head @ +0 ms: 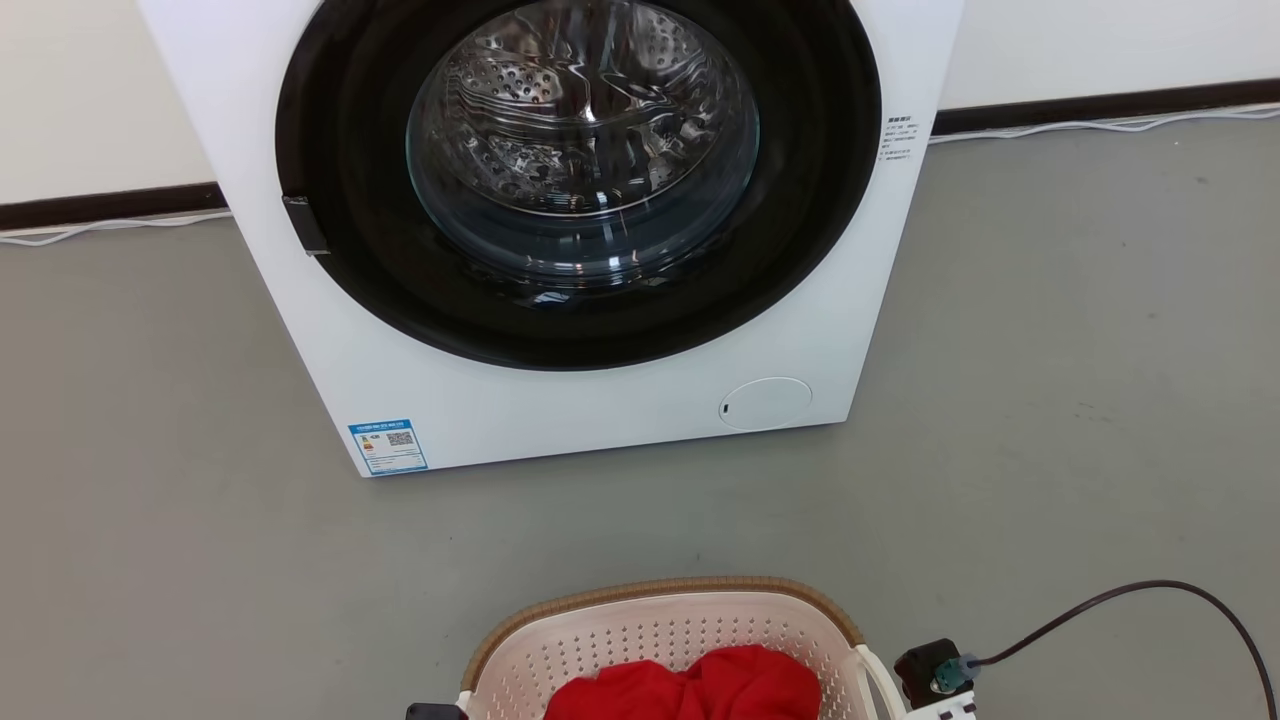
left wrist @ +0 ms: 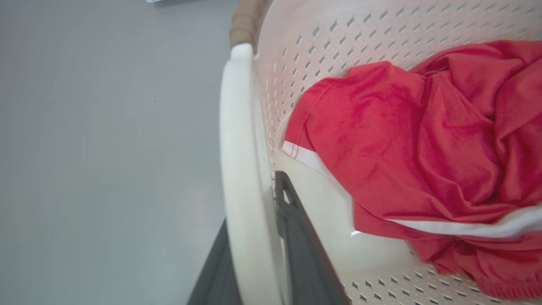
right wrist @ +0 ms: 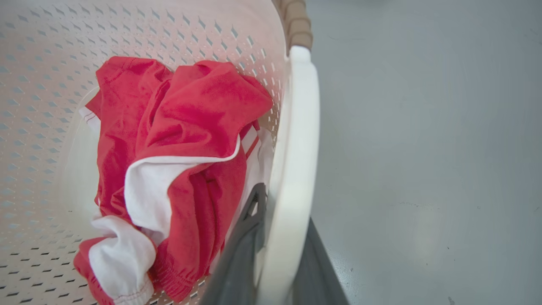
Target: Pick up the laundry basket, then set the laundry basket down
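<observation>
The left gripper (left wrist: 254, 220) is clamped on the left handle (left wrist: 237, 148), one dark finger inside the white bar and one outside it. The right gripper (right wrist: 283, 212) pinches the right handle (right wrist: 298, 127) the same way. Between them is the basket (head: 660, 585), low in the head view and straight in front of the robot, with a red garment (head: 700, 685) heaped inside. The pictures do not show its base, so I cannot tell whether it is off the floor (head: 150, 500). I judge that the grasp is made and the step in hand is the lift or carry. The next move calls for both arms to travel together and level, so that neither handle twists out of its narrow grip and the garment does not spill. Bare floor lies to either side of the handles and ahead. The washer (head: 600, 400) stands well apart from the rim, which leaves room to set the basket down between them. On the right, a dark cable (head: 1150, 590) loops out from near the right gripper and could snag on a wide swing that way.
</observation>
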You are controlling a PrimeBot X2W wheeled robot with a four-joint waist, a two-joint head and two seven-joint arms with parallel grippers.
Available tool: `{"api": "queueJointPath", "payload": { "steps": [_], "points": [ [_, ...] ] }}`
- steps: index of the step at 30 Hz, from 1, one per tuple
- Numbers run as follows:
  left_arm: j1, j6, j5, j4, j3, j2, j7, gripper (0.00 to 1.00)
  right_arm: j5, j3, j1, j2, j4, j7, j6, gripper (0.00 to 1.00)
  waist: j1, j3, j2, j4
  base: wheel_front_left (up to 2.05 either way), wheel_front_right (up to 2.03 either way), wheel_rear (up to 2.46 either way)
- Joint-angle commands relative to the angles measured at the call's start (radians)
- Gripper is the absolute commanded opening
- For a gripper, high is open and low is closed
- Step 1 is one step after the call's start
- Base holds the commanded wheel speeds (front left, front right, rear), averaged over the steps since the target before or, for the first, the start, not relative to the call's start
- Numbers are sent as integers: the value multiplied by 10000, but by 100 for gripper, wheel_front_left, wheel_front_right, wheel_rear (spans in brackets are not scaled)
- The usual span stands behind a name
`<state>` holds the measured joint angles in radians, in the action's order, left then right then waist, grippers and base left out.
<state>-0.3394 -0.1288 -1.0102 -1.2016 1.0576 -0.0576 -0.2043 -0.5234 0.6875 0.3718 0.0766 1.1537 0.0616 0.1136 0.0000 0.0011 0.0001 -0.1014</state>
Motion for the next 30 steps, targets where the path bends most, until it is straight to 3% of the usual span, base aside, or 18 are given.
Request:
{"api": "queueJointPath", "payload": {
  "steps": [1,30],
  "points": [
    [-641,76,-29,159,-68,74,-301,0,8,308,203,-264,-242,0,171,0,0,6,-1,-13,0,0,0],
    [-813,30,-701,-37,667,74,-466,0,-214,453,237,-264,-270,-82,171,0,0,177,-1,-16,0,0,0]
  ]
}}
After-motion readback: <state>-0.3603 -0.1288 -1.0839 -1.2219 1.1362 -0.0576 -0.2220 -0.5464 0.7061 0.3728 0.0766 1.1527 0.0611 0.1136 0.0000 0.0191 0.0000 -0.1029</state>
